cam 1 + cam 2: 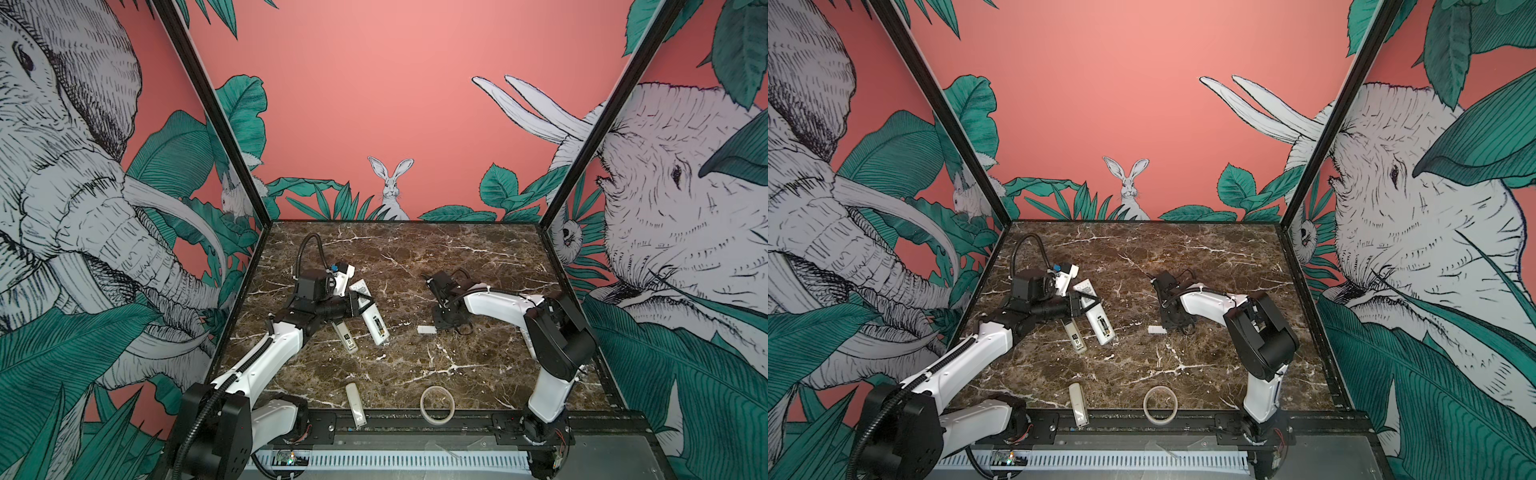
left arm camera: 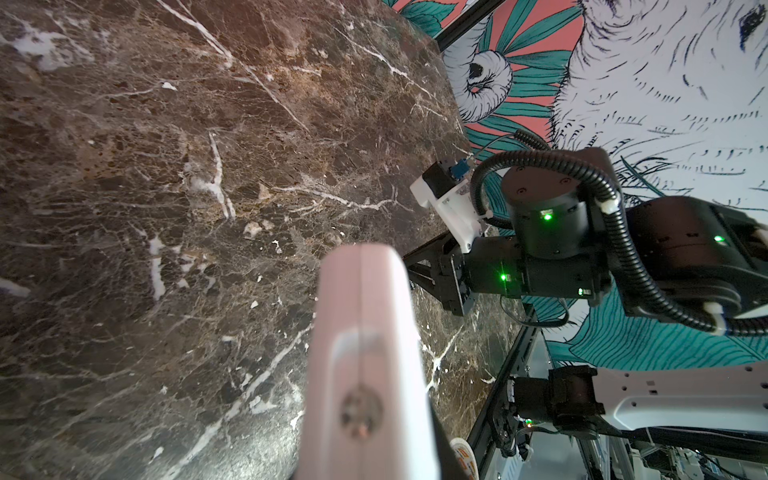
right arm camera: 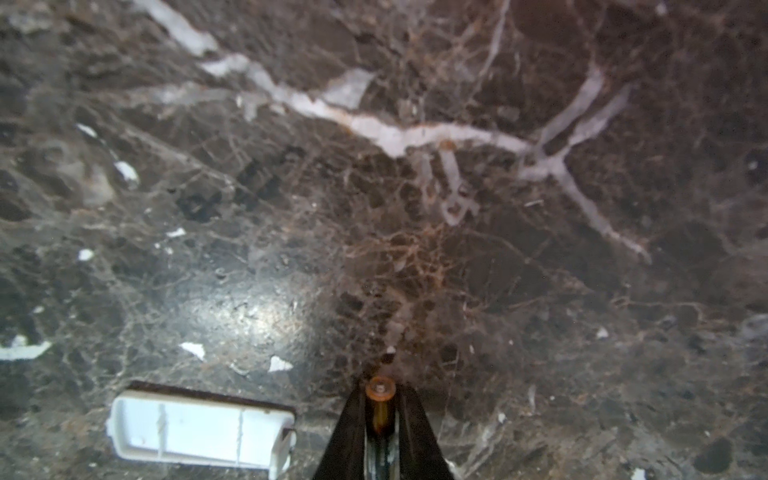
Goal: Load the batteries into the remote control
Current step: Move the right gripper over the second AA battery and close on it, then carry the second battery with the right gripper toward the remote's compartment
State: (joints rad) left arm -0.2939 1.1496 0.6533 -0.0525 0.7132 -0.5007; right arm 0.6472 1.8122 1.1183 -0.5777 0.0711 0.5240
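My left gripper [image 1: 360, 304] [image 1: 1081, 303] is shut on the white remote control [image 1: 374, 320] [image 1: 1098, 322] and holds it tilted above the marble at mid-left, its back with the open battery slot facing up. In the left wrist view the remote control's [image 2: 361, 332] blurred end fills the foreground and hides the jaws. My right gripper [image 1: 444, 325] [image 1: 1173, 326] points down at the table's middle. In the right wrist view the right gripper [image 3: 380, 409] is shut on a battery [image 3: 380, 390] with an orange end, its jaws pressed against both sides. The battery is hidden in both top views.
A white battery cover [image 1: 427, 330] [image 3: 199, 432] lies just left of the right gripper. A grey-white stick with a black-and-white label [image 1: 347, 337] lies under the left gripper. A small cream remote [image 1: 356, 405] and a tape ring [image 1: 436, 404] sit near the front edge.
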